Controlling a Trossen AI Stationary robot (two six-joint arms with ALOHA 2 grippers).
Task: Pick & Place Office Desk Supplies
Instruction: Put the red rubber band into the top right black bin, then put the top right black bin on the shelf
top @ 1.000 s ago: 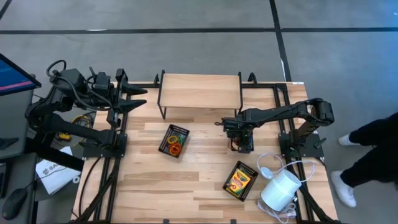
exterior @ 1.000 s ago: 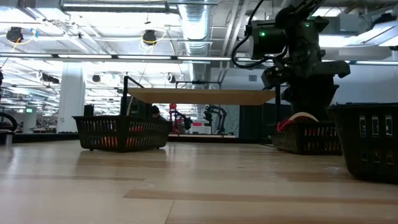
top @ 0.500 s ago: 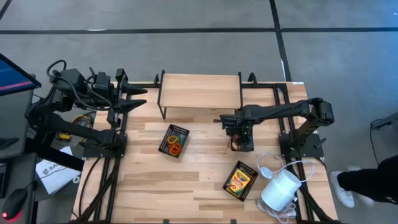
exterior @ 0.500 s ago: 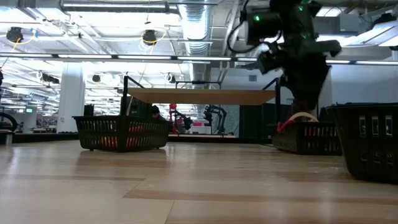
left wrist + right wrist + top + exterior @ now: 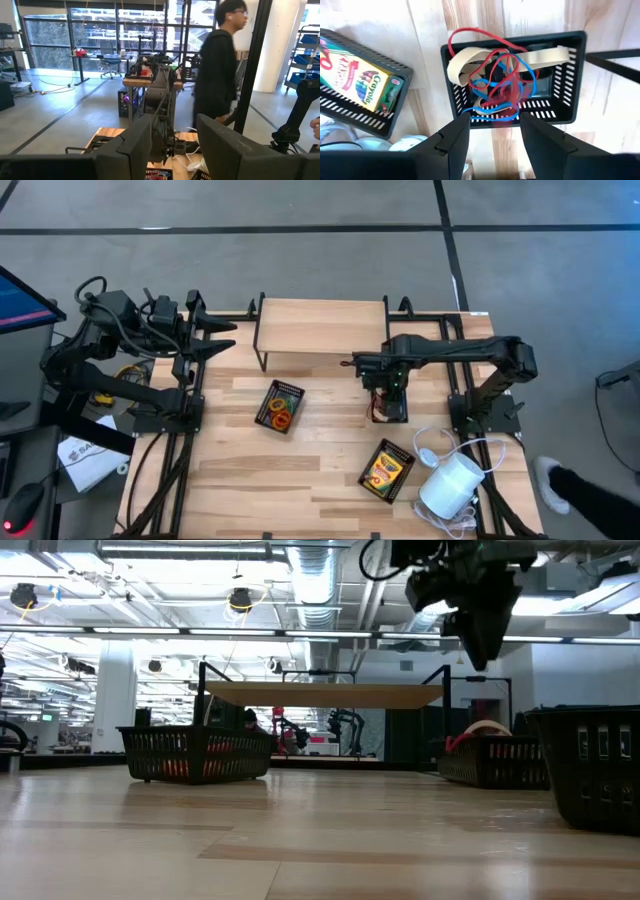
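Right gripper point(image 5: 385, 372), right of centre in the high view, hung above a small black tray point(image 5: 388, 408) with its two dark fingers point(image 5: 454, 145) apart and nothing between them. In the low view the same gripper point(image 5: 480, 645) sat high at the upper right, well clear of the table point(image 5: 320, 470). The right wrist view looked straight down into that tray point(image 5: 572, 75): it held a tangle of loops point(image 5: 500, 87), red, blue and cream, none of them in the jaws.

A second tray point(image 5: 387, 470), lower right of the high view, held a yellow-and-green crayon box point(image 5: 386, 469); the same box point(image 5: 357, 75) appeared at the left edge of the right wrist view. A third tray point(image 5: 279, 407), centre of the high view, held orange, red and yellow loops point(image 5: 281, 411). A white cylinder point(image 5: 450, 485) with its cord lay at the lower right corner, and a wooden shelf point(image 5: 322, 325) stood at the top centre.

Left gripper point(image 5: 222, 338) waited at the upper left of the high view, off the work area; its fingers point(image 5: 127, 150) stood apart and empty in its wrist view, where a person point(image 5: 215, 70) stood in the room beyond.

Progress, as judged: no supplies lay loose on the table, so sorting appeared largely done; whether more items were due cannot be told.
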